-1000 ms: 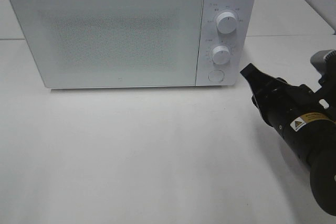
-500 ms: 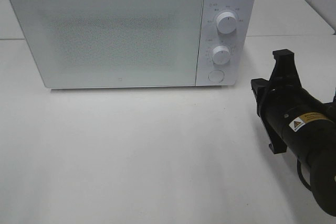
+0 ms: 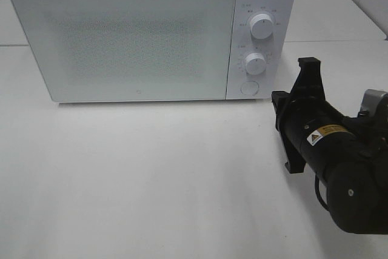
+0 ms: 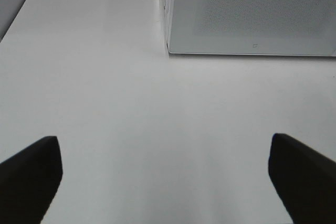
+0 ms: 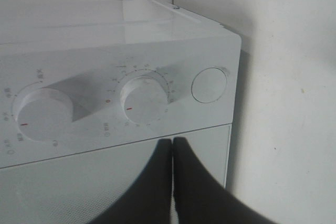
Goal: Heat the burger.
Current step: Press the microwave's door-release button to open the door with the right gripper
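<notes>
Two tools show: the right tool (image 5: pixel 172 142), shut tight and empty, is nearer the closed microwave (image 3: pixel 133 40) at upper left, the left tool (image 4: pixel 163 145) gapes wide, and the burger stays unseen.

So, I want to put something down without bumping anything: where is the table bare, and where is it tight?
Bare: the wide stretch of table in front of the microwave door, from its left side across to the right arm. Tight: beside the control panel, where the shut right gripper sits close to the knobs.
</notes>
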`<action>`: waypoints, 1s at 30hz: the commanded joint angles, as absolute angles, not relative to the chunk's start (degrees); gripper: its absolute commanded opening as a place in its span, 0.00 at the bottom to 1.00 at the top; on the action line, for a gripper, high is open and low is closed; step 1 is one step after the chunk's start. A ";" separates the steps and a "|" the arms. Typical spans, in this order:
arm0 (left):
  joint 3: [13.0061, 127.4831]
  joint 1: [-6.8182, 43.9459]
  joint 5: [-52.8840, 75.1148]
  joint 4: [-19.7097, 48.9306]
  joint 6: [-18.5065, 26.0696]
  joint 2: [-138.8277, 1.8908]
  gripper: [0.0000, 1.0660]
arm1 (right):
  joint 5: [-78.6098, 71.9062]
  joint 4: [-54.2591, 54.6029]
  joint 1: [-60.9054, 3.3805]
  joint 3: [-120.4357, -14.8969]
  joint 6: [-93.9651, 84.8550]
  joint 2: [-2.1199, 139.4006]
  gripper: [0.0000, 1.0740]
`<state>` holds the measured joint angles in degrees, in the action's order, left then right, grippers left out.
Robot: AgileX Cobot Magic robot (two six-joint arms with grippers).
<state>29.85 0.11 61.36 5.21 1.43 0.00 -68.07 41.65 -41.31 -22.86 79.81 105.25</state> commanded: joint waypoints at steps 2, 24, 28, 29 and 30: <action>29.74 -0.06 61.42 5.39 1.26 -0.06 0.94 | -67.84 40.57 -41.37 -25.50 80.62 107.60 0.00; 29.74 -0.06 61.42 5.39 1.26 -0.06 0.94 | -55.58 35.58 -32.77 -39.76 81.07 118.03 0.00; 29.74 -0.06 61.42 5.39 1.26 -0.06 0.94 | -54.37 35.47 -32.14 -41.71 81.42 118.95 0.00; 29.74 -0.06 61.42 5.39 1.26 -0.06 0.94 | -54.14 35.12 -31.97 -42.40 81.82 119.29 0.00; 29.74 -0.06 61.42 5.33 1.26 -0.06 0.94 | -54.14 35.07 -31.74 -43.54 81.76 119.52 0.00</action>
